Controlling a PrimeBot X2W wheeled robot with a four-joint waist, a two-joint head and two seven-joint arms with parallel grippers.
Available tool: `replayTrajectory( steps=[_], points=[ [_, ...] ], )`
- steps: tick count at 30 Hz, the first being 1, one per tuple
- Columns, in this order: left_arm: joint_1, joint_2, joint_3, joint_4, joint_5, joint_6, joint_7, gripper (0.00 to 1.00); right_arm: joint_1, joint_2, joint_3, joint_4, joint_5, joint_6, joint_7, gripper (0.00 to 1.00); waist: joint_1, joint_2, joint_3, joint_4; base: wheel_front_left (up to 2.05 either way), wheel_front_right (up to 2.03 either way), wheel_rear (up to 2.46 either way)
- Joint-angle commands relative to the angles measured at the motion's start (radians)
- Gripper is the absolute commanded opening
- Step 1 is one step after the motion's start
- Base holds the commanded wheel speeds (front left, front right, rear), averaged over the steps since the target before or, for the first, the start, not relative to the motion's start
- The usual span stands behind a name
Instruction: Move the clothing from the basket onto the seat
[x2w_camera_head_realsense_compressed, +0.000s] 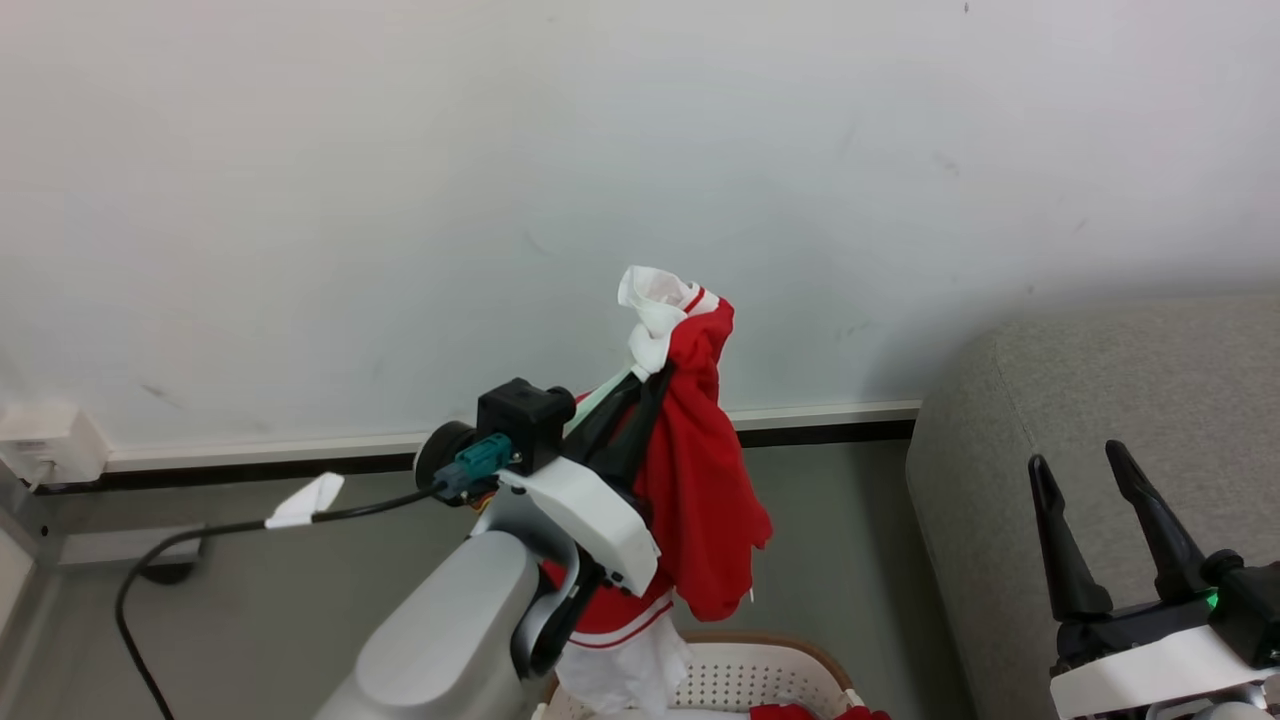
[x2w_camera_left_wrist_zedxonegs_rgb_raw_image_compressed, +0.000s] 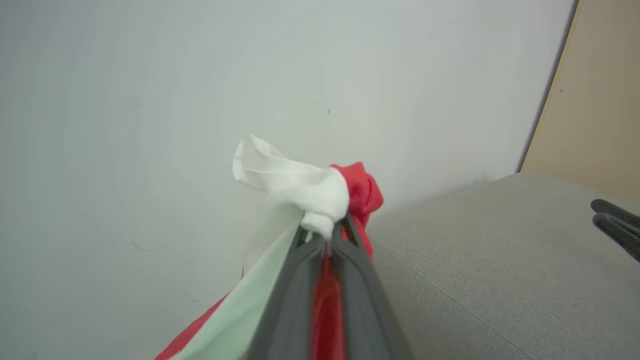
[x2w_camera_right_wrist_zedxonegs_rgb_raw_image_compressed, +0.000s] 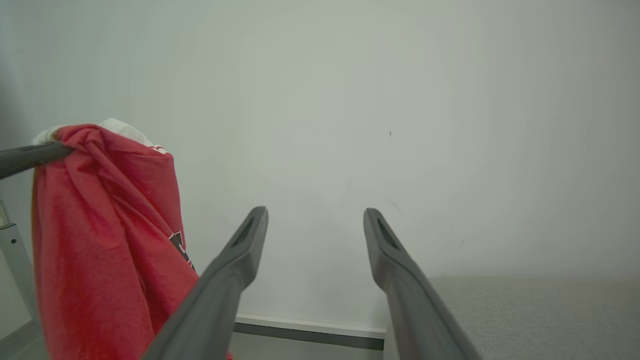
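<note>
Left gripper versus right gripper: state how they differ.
The left gripper is shut on the clothing; the right gripper is open and empty. The left gripper is high above the basket; the right gripper sits lower, by the seat. Both have two long dark fingers.

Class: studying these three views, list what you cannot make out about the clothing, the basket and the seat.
1. The basket: head view; the bottom edge cuts it off, and the left arm and hanging clothing cover part, so its contents are unclear.
2. The print: right wrist view; folds and a finger of the right gripper hide most of it.
3. The seat: head view; the right edge cuts it off.
</note>
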Motion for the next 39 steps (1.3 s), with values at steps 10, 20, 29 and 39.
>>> replayTrajectory(
  steps=[10, 20, 29, 39],
  points=[
    [0.011, 0.014, -0.006, -0.079, -0.014, 0.017, 0.029, 0.00, -0.026, -0.014, 0.202, -0.010, 0.098, -0.002, -0.002, 1.00, 0.0002, 0.0000, -0.007, 0.001, 0.00, 0.00, 0.00],
    [0.023, -0.016, -0.073, -0.147, -0.017, 0.000, 0.062, 0.00, -0.170, -0.062, 0.510, 0.153, 0.234, -0.002, -0.002, 1.00, 0.0002, 0.0000, -0.017, 0.050, 0.00, 0.00, 0.00],
    [0.039, -0.040, -0.161, -0.200, -0.033, -0.019, 0.092, 0.00, -0.279, -0.041, 0.612, 0.309, 0.232, -0.002, -0.002, 1.00, 0.0002, 0.0000, -0.030, 0.127, 0.00, 0.00, 0.00],
    [0.056, -0.049, -0.260, -0.229, -0.064, -0.029, 0.120, 0.00, -0.320, 0.000, 0.698, 0.421, 0.284, -0.002, -0.002, 0.00, 0.0002, 0.0000, -0.047, 0.197, 0.00, 0.00, 0.00]
  ],
)
